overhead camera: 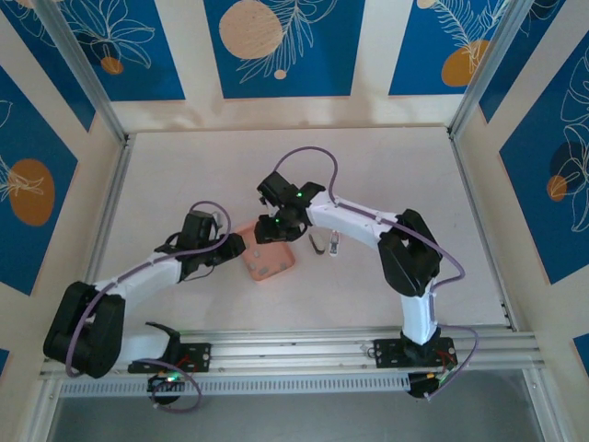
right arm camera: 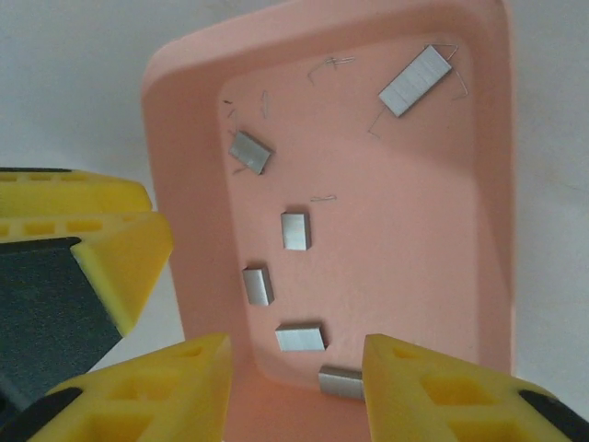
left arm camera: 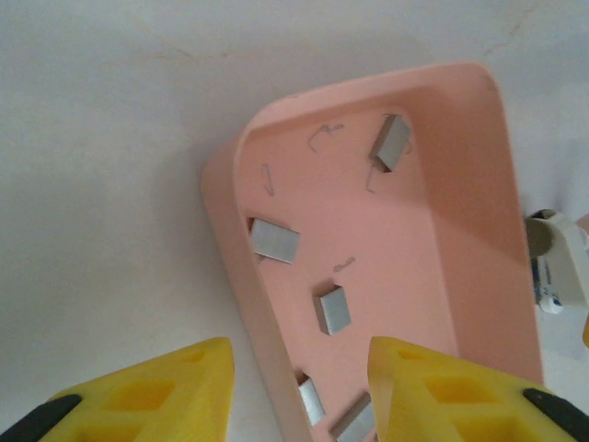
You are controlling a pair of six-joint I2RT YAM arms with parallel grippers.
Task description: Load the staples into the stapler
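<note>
The staples lie in the salmon-pink tray: six short grey strips, with a few single bent wires loose among them. In the right wrist view the longest strip sits near the tray's 1 o'clock corner. Four more run from 10 o'clock down toward 6 o'clock along the left side of the floor. The sixth rests on the curve of the near wall at 6 o'clock.

The right fingers are released. They stand apart over that near wall, and the sixth strip lies in the gap, close against the right-hand one; I cannot tell whether they touch. The left fingers are spread too and straddle the tray's left wall, one tip outside over the desk and the other over the tray floor.

From above, the tray sits near the middle of the desk, with the left fingers at its 9 o'clock and the right fingers at its 12 o'clock. Just off its 3 o'clock side a dark piece and a pale piece lie side by side, too small to make out.
</note>
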